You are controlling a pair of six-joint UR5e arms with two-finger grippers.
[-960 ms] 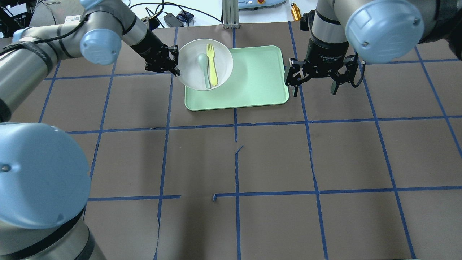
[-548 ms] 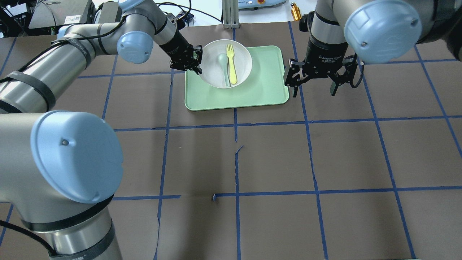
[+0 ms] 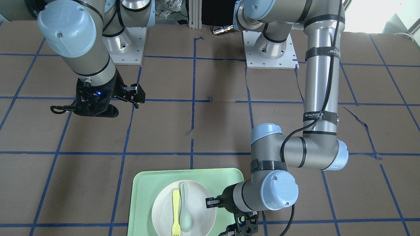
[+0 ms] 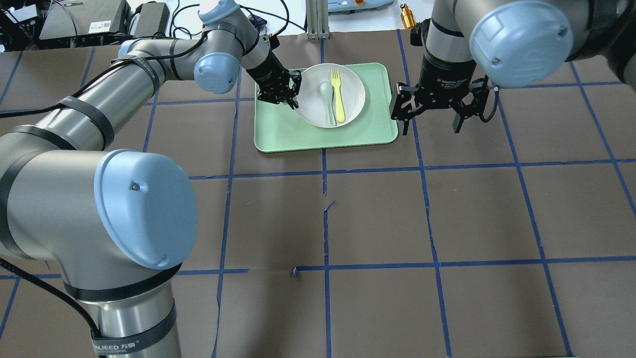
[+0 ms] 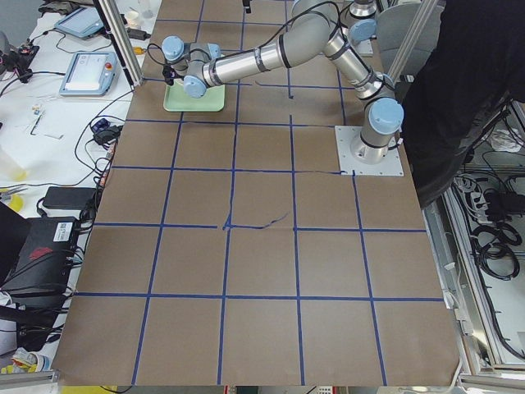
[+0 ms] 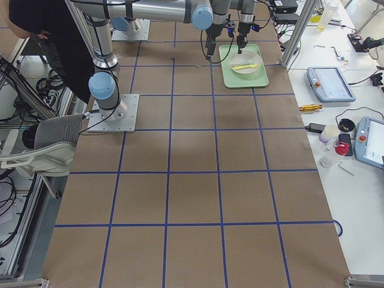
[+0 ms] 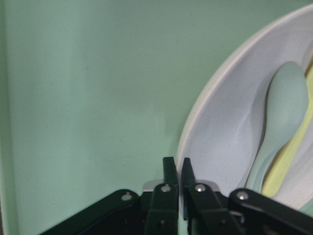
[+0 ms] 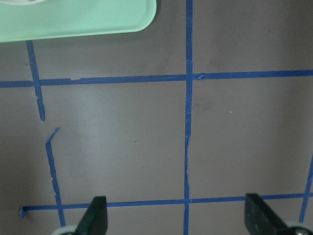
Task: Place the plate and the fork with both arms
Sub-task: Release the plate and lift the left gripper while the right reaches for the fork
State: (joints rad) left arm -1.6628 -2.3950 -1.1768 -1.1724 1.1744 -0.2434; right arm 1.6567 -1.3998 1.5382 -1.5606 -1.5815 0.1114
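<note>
The white plate is over the middle of the mint-green tray; I cannot tell if it rests on it. The pale-yellow fork lies in the plate beside a grey-green spoon. My left gripper is shut on the plate's left rim. The left wrist view shows the fingertips pinching the rim, with the fork at the right edge. My right gripper is open and empty, hovering just right of the tray. The plate, fork and left gripper also show in the front view.
The brown table has blue tape grid lines. The right wrist view shows the tray's corner and the open right gripper above bare table. Cables and devices lie beyond the far edge.
My left gripper has carried the plate with fork and spoon to the right, from the tray's left edge to further over the tray. The right gripper has hardly moved.
</note>
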